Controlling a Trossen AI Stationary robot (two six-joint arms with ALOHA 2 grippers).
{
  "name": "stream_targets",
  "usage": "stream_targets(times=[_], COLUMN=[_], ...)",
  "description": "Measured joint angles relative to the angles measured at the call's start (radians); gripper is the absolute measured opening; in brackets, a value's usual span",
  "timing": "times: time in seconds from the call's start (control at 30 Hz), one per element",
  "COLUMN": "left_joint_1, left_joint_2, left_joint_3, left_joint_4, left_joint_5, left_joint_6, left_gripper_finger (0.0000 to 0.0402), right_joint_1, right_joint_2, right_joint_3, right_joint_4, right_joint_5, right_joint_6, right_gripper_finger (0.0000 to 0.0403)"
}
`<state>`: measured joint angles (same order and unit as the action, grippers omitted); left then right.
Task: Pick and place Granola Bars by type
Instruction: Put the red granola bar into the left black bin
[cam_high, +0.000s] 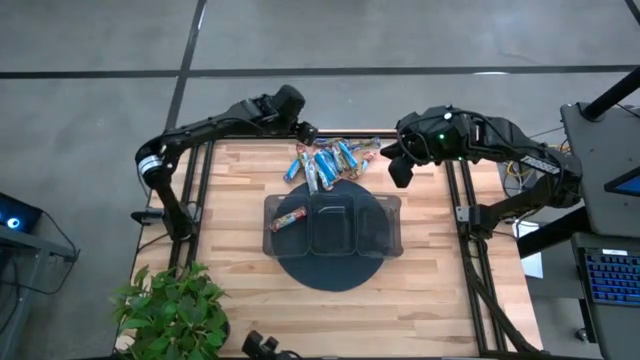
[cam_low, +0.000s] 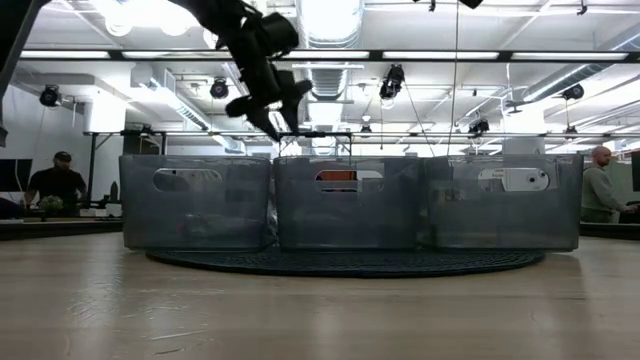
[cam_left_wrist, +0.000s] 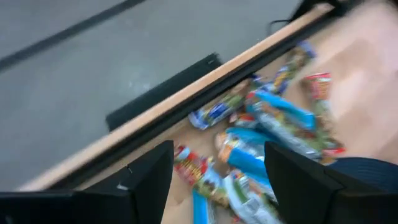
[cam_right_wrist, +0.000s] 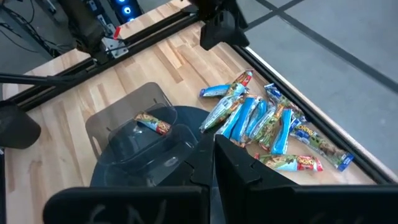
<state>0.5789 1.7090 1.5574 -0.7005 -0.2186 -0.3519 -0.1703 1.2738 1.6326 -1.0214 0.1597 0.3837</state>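
One red bar (cam_right_wrist: 152, 124) in tray (cam_right_wrist: 106, 124) per right wrist, left end effector (cam_left_wrist: 217, 180) open, empty, right end effector (cam_right_wrist: 213, 158) shut, empty.

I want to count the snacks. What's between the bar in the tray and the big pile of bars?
Only the tray's clear wall and part of the dark mat lie between the lone bar and the pile, judging by the high view.

Bars (cam_high: 325, 162) lay heaped at the table's (cam_high: 240, 290) far edge, just behind the tray (cam_high: 385, 240). One bar (cam_high: 287, 219) lay in the tray's left compartment. The tray sat on a mat (cam_high: 330, 272) mid-table.
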Motion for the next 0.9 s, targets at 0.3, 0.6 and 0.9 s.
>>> stream_targets(times=[0.3, 0.6, 0.9], left_joint_1=[0.002, 0.007, 0.010], left_joint_2=[-0.007, -0.007, 0.005], left_joint_3=[-0.168, -0.316, -0.382], left_joint_4=[0.154, 0.340, 0.422], left_joint_5=[-0.027, -0.064, 0.022], left_joint_6=[-0.147, -0.256, -0.280], left_gripper_finger=[0.0232, 0.0232, 0.0232], right_joint_1=[0.000, 0.000, -0.001], right_joint_2=[-0.003, -0.003, -0.003], right_joint_3=[-0.007, -0.007, -0.007], right_joint_4=[0.000, 0.001, 0.001], right_joint_5=[0.000, -0.001, -0.001], right_joint_6=[0.022, 0.028, 0.028], right_gripper_finger=[0.0009, 0.0009, 0.0009])
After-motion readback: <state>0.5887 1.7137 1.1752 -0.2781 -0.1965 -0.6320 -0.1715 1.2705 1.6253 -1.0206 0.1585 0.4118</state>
